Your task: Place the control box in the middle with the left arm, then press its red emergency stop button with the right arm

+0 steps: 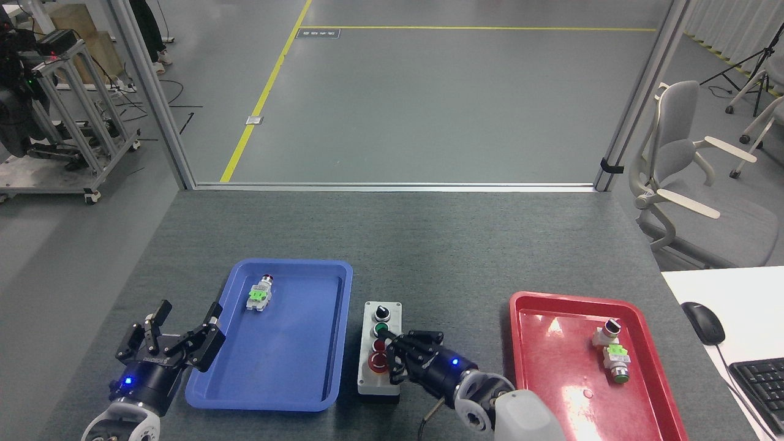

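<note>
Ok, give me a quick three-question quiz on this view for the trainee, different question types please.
1. True or false: the control box sits inside the blue tray.
2. Which tool's fingers are spread wide open? A) left tool B) right tool
3. Fill in: the loose part with a black knob lies in the ___ tray.

Key:
1. False. The box stands on the bare table between the blue tray and the red tray.
2. A. The right tool's fingers are drawn together over the box's green button.
3. Red. The black-knob part is there; the blue tray holds a red-tipped part.
</note>
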You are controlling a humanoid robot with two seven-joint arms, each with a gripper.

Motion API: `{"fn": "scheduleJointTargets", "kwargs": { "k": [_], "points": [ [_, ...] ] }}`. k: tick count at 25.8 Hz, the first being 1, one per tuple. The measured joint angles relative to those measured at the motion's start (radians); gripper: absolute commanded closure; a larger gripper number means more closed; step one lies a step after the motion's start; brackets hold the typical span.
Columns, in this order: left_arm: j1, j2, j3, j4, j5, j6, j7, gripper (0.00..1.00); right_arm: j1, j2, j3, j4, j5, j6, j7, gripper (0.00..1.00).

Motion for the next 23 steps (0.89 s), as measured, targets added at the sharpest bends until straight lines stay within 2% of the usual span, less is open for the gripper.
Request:
{"fn": "scheduleJointTargets", "kwargs": {
  "k": [5, 9, 12, 17, 23],
  "points": [
    [0.002, -0.060, -0.003, -0.037, -0.057, 0.029, 0.006, 0.02, -0.042, -0.022, -0.113, -0.030, -0.130, -0.017, -0.054, 0.00],
    [0.003, -0.101, -0.014, -0.102, -0.169, 0.152, -0.031, 0.02, -0.045, -0.097, -0.172, -0.036, -0.177, -0.017, -0.069, 0.00],
    [0.008, -0.104, -0.023, -0.120, -0.196, 0.203, -0.060, 0.02, -0.024, -0.152, -0.245, -0.039, -0.187, -0.017, -0.072, 0.00],
    [0.005, -0.092, -0.028, -0.119, -0.204, 0.216, -0.069, 0.02, 0.060, -0.218, -0.333, -0.062, -0.172, 0.042, -0.100, 0.00],
    [0.015, -0.108, -0.029, -0.126, -0.207, 0.183, -0.069, 0.03, 0.194, -0.242, -0.363, -0.214, -0.119, 0.249, -0.155, 0.00]
  ]
}}
